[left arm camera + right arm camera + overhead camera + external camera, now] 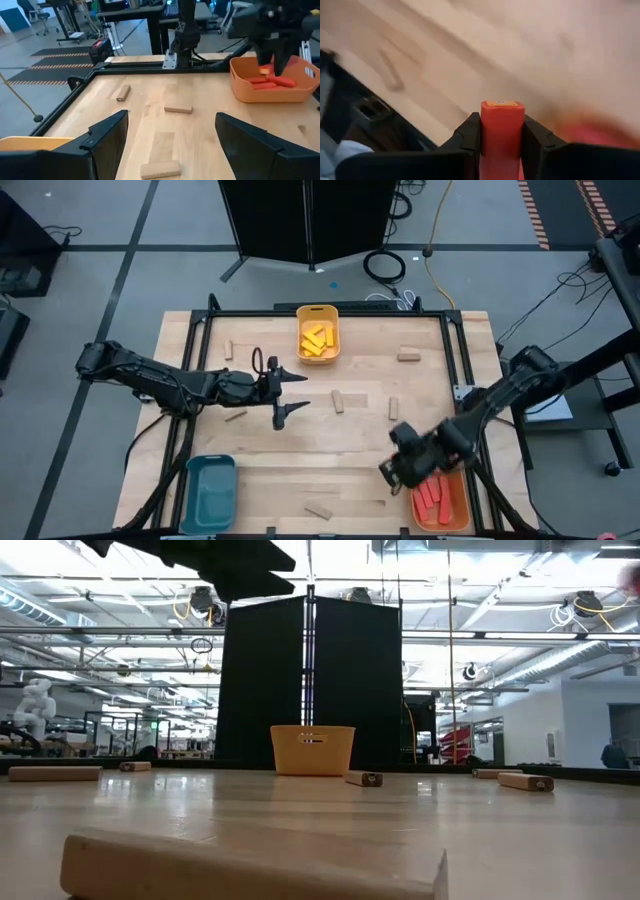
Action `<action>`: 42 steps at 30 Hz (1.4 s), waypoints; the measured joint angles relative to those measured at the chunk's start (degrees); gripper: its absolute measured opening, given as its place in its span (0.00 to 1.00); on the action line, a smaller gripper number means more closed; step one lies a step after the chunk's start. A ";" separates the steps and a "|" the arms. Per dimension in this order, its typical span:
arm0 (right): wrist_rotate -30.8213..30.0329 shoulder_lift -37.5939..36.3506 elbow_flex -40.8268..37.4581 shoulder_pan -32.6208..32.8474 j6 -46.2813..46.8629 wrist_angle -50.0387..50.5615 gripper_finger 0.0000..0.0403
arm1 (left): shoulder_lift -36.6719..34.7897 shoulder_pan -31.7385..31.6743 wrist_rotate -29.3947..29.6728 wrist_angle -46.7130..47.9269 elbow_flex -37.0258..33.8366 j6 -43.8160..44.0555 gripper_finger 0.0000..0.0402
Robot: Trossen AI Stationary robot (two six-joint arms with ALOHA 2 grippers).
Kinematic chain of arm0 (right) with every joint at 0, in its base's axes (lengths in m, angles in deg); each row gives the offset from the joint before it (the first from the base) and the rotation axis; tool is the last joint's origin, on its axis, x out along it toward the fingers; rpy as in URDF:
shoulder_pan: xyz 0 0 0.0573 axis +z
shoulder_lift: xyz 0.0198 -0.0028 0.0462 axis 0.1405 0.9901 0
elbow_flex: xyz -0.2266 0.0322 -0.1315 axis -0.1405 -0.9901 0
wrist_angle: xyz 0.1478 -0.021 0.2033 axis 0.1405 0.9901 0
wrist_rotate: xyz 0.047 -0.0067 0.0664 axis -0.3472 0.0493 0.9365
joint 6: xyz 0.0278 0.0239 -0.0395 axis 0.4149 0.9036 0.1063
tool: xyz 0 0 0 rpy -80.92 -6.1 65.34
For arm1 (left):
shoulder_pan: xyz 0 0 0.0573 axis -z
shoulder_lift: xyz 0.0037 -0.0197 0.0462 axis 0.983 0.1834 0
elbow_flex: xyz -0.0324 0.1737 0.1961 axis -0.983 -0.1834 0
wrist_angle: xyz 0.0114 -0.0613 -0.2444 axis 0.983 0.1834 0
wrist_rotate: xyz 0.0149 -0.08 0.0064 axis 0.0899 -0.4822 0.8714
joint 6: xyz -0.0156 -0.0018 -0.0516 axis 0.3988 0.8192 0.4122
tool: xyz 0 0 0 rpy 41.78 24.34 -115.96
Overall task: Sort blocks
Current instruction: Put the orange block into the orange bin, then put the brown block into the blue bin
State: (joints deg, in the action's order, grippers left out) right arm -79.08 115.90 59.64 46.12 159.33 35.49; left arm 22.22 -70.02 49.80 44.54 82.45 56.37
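At lower right of the high view, the right claw (400,470) grips a red block (502,131) just beside the orange tray (455,515) of reds; carry it squarely over before releasing, while the left claw (288,392) waits spread open mid-table.

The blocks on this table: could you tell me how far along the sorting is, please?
Done: yellow blocks lie in the yellow tray, red blocks in the orange tray. In hand: the right gripper holds a red block by that tray. Left: tan blocks are scattered; the teal tray is empty; the left gripper is open.
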 joint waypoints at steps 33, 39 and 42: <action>8.63 4.83 -1.46 15.36 30.35 14.93 0.47 | 0.00 0.15 -0.29 2.61 0.00 -0.96 0.73; 9.95 3.37 -0.61 15.25 27.14 15.68 0.48 | 0.00 0.15 -0.29 3.52 0.00 -0.63 0.73; 9.50 3.22 1.87 15.25 25.61 19.49 0.47 | 0.00 0.15 -0.27 6.97 0.00 1.98 0.73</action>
State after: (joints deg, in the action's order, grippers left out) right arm -69.57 119.12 61.50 61.37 184.93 54.98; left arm 22.22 -69.87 49.53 51.51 82.45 58.35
